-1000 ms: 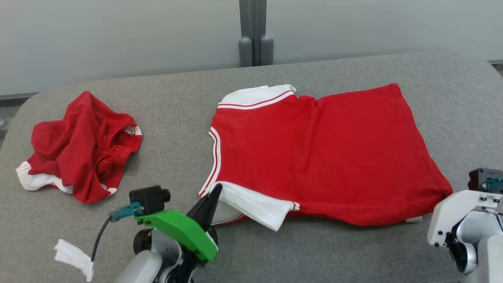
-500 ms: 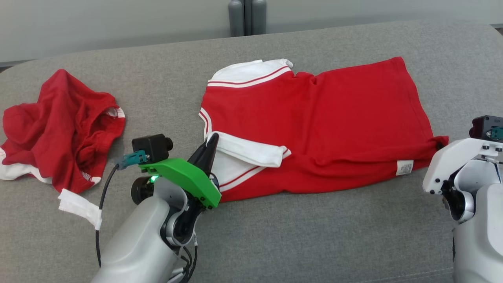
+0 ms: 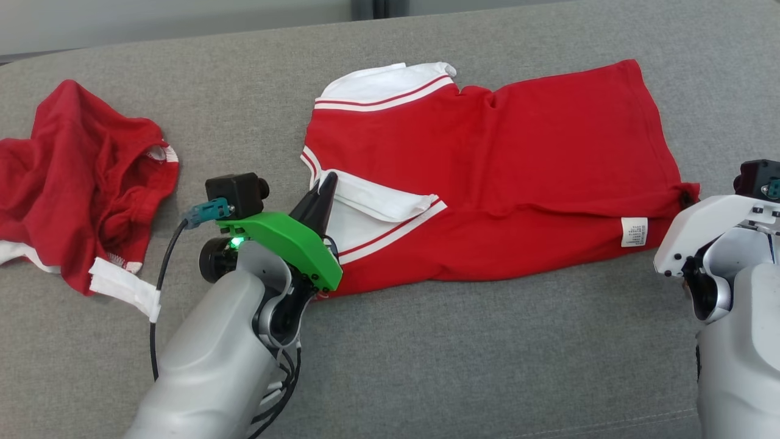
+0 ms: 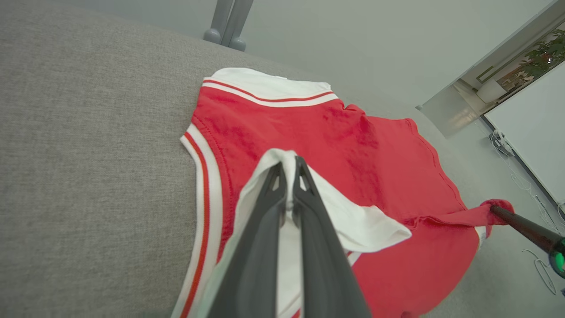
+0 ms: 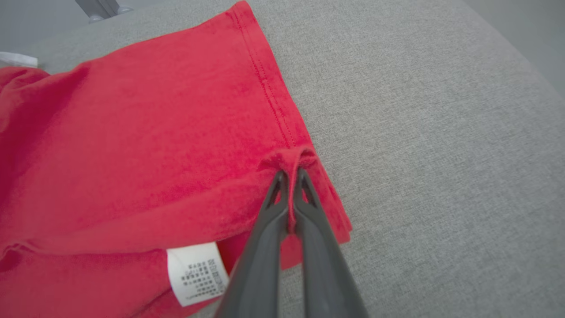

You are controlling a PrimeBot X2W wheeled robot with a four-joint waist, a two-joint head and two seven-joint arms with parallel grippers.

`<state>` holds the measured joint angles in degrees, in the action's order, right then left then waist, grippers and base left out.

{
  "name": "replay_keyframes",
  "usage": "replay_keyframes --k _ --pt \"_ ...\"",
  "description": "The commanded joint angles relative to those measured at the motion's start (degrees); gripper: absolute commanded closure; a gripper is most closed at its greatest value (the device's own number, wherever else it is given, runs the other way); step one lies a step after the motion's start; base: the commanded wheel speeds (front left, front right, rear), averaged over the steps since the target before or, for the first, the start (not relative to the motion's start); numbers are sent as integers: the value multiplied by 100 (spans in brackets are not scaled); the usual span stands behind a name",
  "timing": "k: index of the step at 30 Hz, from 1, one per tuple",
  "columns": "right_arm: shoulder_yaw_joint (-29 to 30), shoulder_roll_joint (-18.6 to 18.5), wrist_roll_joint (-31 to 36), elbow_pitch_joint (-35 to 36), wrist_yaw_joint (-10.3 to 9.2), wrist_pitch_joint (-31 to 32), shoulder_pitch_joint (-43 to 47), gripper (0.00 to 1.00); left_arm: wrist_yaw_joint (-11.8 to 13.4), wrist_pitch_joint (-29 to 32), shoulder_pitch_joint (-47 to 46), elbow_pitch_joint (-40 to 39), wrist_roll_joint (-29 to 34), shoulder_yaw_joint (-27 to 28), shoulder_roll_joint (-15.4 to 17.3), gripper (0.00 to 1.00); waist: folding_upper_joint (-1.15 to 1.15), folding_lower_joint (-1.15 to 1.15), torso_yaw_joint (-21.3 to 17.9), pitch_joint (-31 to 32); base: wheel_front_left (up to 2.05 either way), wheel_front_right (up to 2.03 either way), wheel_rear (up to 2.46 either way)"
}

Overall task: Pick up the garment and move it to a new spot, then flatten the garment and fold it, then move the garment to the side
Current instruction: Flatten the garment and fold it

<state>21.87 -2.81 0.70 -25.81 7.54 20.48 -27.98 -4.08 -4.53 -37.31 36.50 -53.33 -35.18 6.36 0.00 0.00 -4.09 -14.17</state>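
The garment (image 3: 487,158) is a red shirt with white striped sleeves, spread on the grey padded table (image 3: 487,366). Its near edge is lifted and turned over onto the body, baring a white label (image 3: 634,232). My left gripper (image 3: 329,183) is shut on the near white sleeve (image 3: 378,204); in the left wrist view the left gripper (image 4: 289,165) pinches that white cloth. My right gripper (image 3: 687,198) is shut on the red hem corner, and in the right wrist view the right gripper (image 5: 289,174) has a fold of the garment (image 5: 154,132) between its fingers, beside the label (image 5: 197,272).
A second red garment (image 3: 79,177) lies crumpled at the left of the table. A cable with a white tag (image 3: 122,291) hangs from my left wrist. Bare grey table runs along the near side and to the right of the shirt.
The head camera has tilted down. Both grippers, still shut, have carried the shirt's near edge up and away from me over its body, exposing the label.
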Motion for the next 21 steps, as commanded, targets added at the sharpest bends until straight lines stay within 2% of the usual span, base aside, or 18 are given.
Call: replay_keyframes --k 1,2,3,10,13,18,21 --pt "31 -17 -14 -50 -10 -83 -94 0 -50 45 -98 73 -24 -17 -3 88 0 0 6 -9 0 0 0" --pt "53 -17 -14 -92 -10 -142 -98 0 -63 -12 -147 99 34 -42 2 6 0 0 10 -8 0 0 0" --pt "63 -16 -1 -117 -10 -192 -101 0 -59 -82 -170 126 73 -42 7 0 0 0 15 -5 0 0 0" --pt "182 -15 -144 65 -10 -740 67 0 180 -825 110 120 658 -174 279 0 0 0 58 102 0 0 0" --pt "224 -16 -189 402 -10 -804 310 0 398 -950 397 -68 921 -237 482 0 0 0 88 137 0 0 0" --pt "203 -14 -85 1058 -10 -439 862 0 777 -885 1115 -475 1164 -444 767 0 0 0 86 155 0 0 0" --pt "145 -15 -45 1258 -10 -130 1094 0 947 -729 1426 -686 1127 -502 831 0 0 0 91 129 0 0 0"
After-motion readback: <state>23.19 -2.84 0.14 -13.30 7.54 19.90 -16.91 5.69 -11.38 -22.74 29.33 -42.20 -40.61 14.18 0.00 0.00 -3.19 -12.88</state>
